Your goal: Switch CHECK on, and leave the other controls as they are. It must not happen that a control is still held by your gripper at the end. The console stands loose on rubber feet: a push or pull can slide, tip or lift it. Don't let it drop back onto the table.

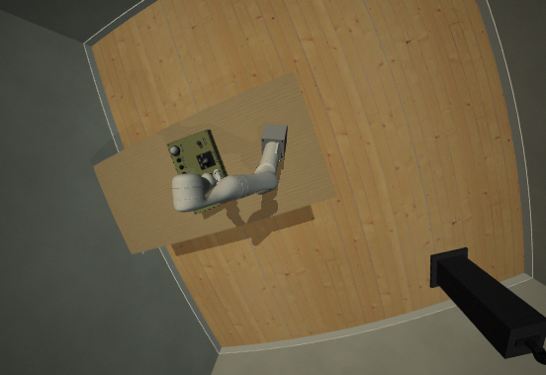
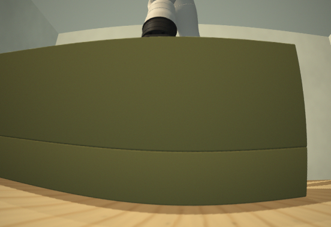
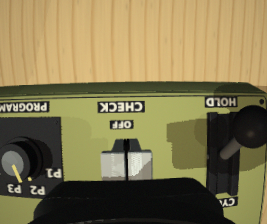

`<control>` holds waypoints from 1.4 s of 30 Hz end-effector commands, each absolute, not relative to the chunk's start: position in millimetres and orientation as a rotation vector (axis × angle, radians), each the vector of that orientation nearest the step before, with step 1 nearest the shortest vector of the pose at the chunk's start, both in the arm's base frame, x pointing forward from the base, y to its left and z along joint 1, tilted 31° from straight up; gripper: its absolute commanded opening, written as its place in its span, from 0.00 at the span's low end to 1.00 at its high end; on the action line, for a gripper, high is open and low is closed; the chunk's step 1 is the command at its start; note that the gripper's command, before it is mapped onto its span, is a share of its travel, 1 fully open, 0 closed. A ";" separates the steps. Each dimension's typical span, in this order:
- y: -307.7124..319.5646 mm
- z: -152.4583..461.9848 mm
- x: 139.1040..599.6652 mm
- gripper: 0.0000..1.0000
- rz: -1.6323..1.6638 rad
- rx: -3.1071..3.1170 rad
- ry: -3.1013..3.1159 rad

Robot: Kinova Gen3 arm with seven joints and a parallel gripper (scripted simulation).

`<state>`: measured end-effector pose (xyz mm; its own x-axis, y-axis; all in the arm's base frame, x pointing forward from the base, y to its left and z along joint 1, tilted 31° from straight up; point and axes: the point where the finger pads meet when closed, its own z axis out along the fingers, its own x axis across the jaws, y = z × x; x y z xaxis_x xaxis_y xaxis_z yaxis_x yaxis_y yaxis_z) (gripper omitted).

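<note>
CHECK switch (image 3: 125, 163): hidden behind the fingertips, mid-panel on console (image 3: 184, 99), under its label; OFF tag beside it, so judged not yet switched.

Gripper (image 3: 127, 177): clenched, fingers together, holding nothing. Dark body fills lower wrist view, directly over the switch, tips appear at or just above it; contact can't be confirmed.

PROGRAM knob (image 3: 15, 163): to one side of CHECK, pointer near P2. HOLD lever (image 3: 240, 137): other side, black ball top, in slot.

Console: olive box on table (image 1: 138, 213), arm (image 1: 232, 187) across it in top view; exterior view shows only its blank side.

Risks (judged):
- Off-centre or slanted push → console slides or tips on its feet.
- Sideways drift → wide gripper body knocks lever or knob.
- Press on wrong side of switch → stays OFF.
</note>
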<state>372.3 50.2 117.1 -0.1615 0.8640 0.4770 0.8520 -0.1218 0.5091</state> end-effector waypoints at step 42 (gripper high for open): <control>22.3 154.4 347.6 0.00 1.166 2.033 2.054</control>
